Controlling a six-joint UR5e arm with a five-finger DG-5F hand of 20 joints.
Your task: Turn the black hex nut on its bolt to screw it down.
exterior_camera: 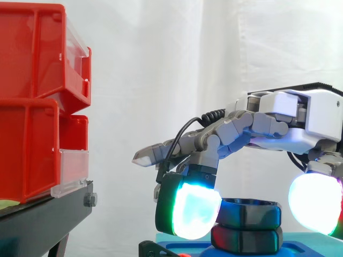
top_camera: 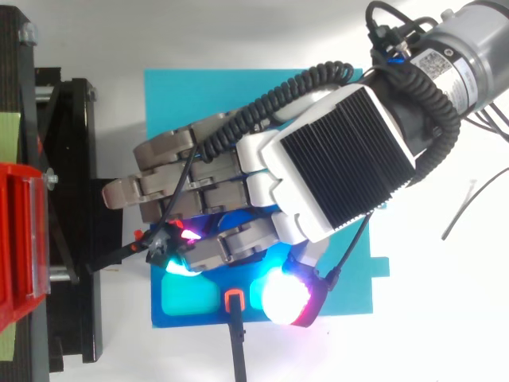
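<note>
A grey-and-white robot hand reaches in from the right and arches over a black hex nut. The nut sits squarely on a second black hexagonal piece, which stands on a flat blue plate, in from its left edge. Well apart to the left, two red plastic bins are stacked on a black metal stand before a white curtain.

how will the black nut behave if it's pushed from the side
The black hex nut looks thick and rigid, so it probably won't flex. It sits low and wide on a second ring, so tipping seems unlikely. Its smooth sheen may make it slippery.
</note>
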